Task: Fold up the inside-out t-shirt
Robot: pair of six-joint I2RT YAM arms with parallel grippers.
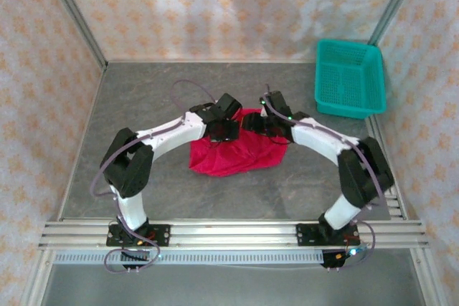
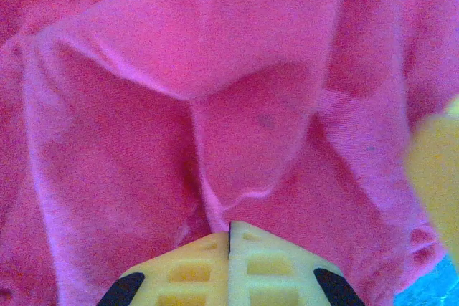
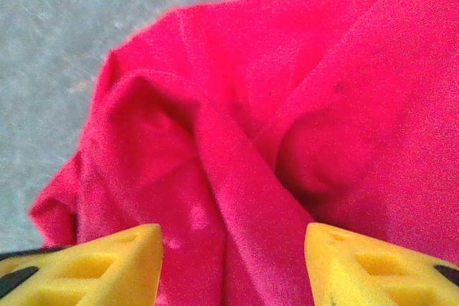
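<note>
White arms [image 1: 168,134] with black joints [image 1: 129,161], purple cables [image 1: 188,82], yellow latticed fingers [image 2: 192,274]

The crimson t-shirt [image 2: 215,69] is seen close up, crumpled into broad folds and soft ridges. At the near edge the left tool [image 2: 229,231] is seen with its two yellow, grid-patterned fingers [image 2: 186,270] pressed together, only a thin dark line left between them. A narrow fold of the cloth is drawn down into the tips, and creases are spread out from that spot to the left and far side. At the right edge a blurred yellow shape [image 2: 434,177] is laid over the cloth. A small patch of blue-grey bench [image 2: 439,288] is exposed in the near right corner.
</note>
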